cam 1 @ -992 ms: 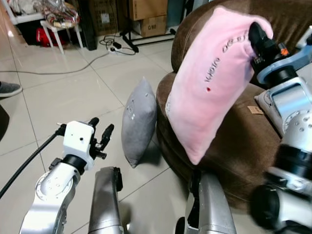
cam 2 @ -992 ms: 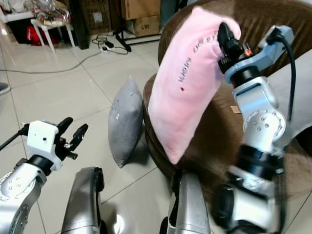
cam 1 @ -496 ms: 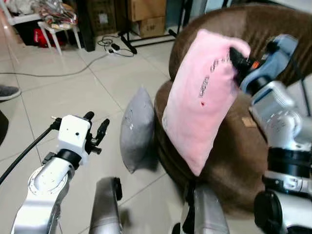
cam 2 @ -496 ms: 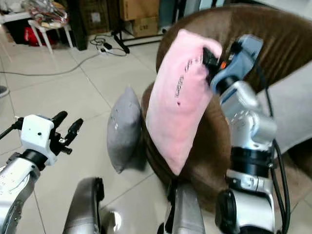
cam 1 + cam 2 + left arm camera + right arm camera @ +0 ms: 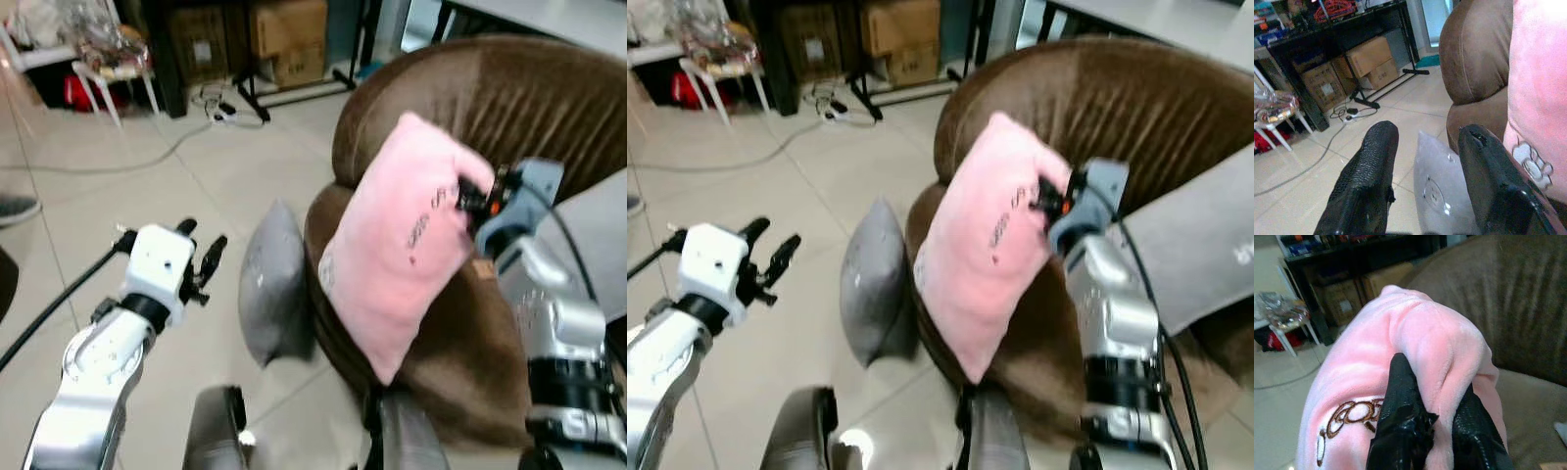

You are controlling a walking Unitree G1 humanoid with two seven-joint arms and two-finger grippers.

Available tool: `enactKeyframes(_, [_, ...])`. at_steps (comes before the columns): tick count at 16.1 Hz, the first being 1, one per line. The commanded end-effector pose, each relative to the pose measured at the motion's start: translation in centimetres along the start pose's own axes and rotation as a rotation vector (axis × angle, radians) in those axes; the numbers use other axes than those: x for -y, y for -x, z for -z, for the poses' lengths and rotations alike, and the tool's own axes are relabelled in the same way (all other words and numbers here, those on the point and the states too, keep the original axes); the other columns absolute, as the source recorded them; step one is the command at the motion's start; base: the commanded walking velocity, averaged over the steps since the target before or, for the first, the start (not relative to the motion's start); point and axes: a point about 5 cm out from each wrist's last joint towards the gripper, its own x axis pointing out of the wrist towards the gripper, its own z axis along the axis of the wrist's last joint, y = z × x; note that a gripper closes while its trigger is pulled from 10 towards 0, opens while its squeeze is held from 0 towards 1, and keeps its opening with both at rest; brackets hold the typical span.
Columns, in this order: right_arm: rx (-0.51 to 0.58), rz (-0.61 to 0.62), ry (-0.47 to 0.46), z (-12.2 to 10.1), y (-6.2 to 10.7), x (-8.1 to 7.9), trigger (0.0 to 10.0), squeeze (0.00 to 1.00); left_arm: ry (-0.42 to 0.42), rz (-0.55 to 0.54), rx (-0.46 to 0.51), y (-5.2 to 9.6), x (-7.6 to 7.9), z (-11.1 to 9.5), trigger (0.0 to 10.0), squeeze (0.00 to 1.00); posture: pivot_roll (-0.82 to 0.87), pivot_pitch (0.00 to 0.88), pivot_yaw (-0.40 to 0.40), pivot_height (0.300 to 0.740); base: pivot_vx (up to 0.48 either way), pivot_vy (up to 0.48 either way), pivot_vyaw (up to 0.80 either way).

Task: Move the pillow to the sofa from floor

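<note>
The right end effector is pinching the pink pillow by its top corner, hanging it lengthwise over the sofa seat's front edge; the left end effector is hovering spread.

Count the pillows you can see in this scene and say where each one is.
2. The pink pillow hangs from the right gripper over the brown sofa; the grey pillow stands on the floor against the sofa's front. Others may be hidden.
</note>
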Motion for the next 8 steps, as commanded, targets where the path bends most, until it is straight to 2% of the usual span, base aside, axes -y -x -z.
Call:
enactKeyframes(1, [-0.004, 0.001, 0.007, 0.46, 0.16, -0.22, 10.0, 0.0, 0.001, 0.007, -0.018, -0.23, 0.29, 0.23, 10.0, 0.0, 0.08, 0.0, -0.042, 0.645, 0.0, 0.0, 0.0])
enactKeyframes(8, [0.013, -0.024, 0.017, 0.34, 0.02, -0.88, 10.0, 0.0, -0.005, 0.006, -0.021, -0.46, 0.54, 0.23, 10.0, 0.0, 0.09, 0.0, -0.047, 0.72, 0.0, 0.0, 0.0])
